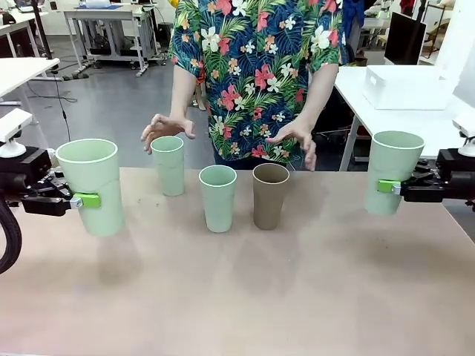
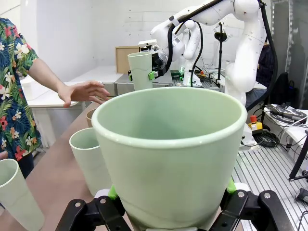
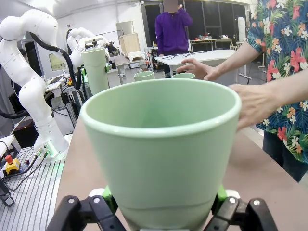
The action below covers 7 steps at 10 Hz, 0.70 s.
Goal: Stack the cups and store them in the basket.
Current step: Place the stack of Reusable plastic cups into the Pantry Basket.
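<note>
My left gripper [image 1: 87, 200] is shut on a pale mint cup [image 1: 90, 185] and holds it upright above the table's left side. My right gripper [image 1: 386, 186] is shut on another mint cup [image 1: 393, 172], held upright at the right side. Each wrist view looks into its own held cup [image 2: 168, 154] [image 3: 161, 144]. Between the arms, three cups stand on the table: a mint one [image 1: 168, 165] farthest back, a mint one [image 1: 218, 196] in the middle, and a brown one [image 1: 270, 194]. The white basket [image 1: 404, 87] sits on a white side table at the far right.
The person stands at the far edge, one hand [image 1: 167, 127] hovering over the back mint cup and the other hand [image 1: 297, 137] over the brown cup. The near half of the brown table [image 1: 245, 297] is bare.
</note>
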Available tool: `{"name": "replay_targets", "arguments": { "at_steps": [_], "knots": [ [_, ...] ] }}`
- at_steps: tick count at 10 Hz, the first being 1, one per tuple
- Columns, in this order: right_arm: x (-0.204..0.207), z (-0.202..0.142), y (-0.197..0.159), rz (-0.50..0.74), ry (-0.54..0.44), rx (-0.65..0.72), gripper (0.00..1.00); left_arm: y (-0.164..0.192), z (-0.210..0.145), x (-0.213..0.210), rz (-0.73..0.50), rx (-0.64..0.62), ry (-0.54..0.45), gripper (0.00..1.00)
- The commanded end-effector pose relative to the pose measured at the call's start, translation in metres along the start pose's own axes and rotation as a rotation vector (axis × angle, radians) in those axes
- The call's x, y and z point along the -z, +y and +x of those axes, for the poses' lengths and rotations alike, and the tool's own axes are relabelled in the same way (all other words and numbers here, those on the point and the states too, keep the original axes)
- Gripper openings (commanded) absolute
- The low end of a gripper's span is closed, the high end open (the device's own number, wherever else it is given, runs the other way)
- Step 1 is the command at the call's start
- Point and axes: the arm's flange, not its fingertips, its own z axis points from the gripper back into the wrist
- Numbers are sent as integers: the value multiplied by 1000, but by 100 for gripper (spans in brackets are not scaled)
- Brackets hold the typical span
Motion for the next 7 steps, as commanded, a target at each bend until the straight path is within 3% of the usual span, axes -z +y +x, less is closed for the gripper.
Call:
{"name": "replay_targets", "arguments": {
  "at_steps": [1,7],
  "knots": [
    [0,2,0,-2,-2,-8,85,-1,4,1,-2,-8,3,86],
    [0,2,0,-2,-2,-8,85,-1,4,1,-2,-8,3,86]
  ]
}}
